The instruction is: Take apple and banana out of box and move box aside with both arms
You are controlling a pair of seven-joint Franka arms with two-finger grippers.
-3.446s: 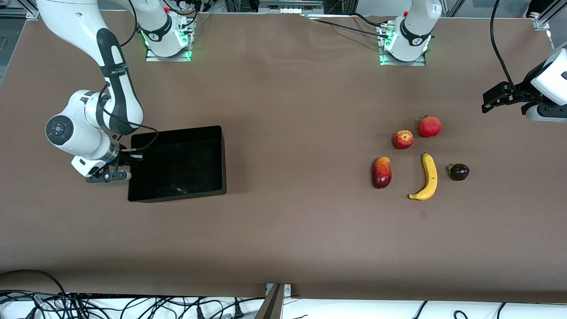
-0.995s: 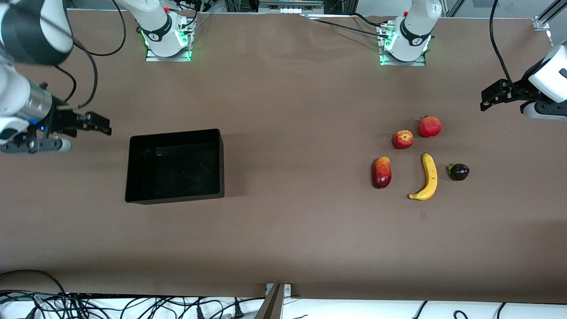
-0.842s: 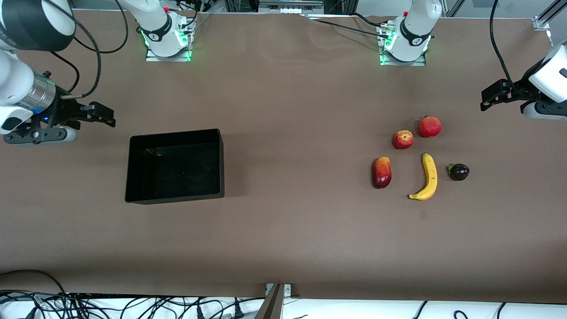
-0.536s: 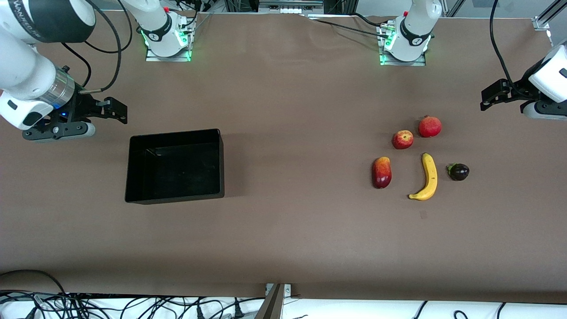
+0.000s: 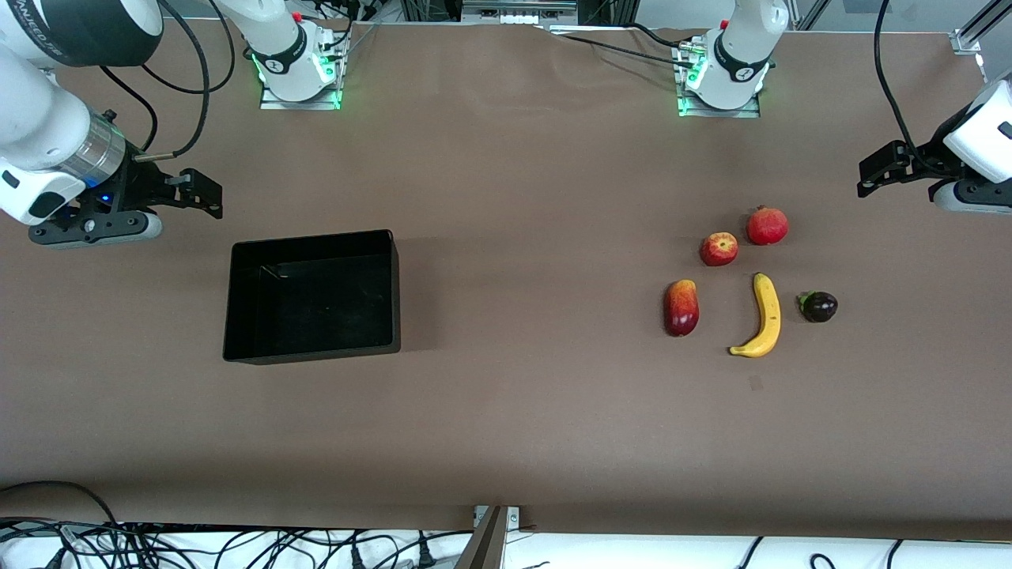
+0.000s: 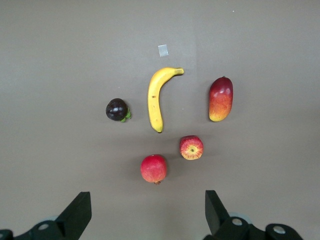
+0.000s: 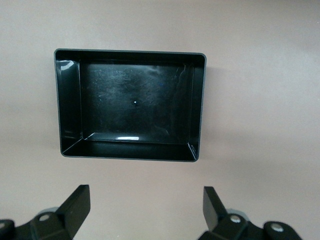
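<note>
The black box (image 5: 312,352) sits empty on the table toward the right arm's end; it also shows in the right wrist view (image 7: 69,100). My right gripper (image 5: 207,195) is open and empty, up over bare table beside the box; the right wrist view (image 7: 145,205) shows it too. The yellow banana (image 5: 765,316) and the small red apple (image 5: 719,249) lie toward the left arm's end, also in the left wrist view: banana (image 6: 159,97), apple (image 6: 191,147). My left gripper (image 5: 866,180) is open and empty, up over bare table beside the fruits (image 6: 146,210).
A round red fruit (image 5: 767,226), a red-yellow mango (image 5: 681,307) and a dark purple fruit (image 5: 819,307) lie around the banana and apple. A small tape mark (image 5: 756,382) is nearer the front camera. Both arm bases stand along the table's edge farthest from the camera.
My right gripper has left the box's edge, risen and moved off toward the right arm's end. The box has shifted slightly. The left arm has barely moved.
</note>
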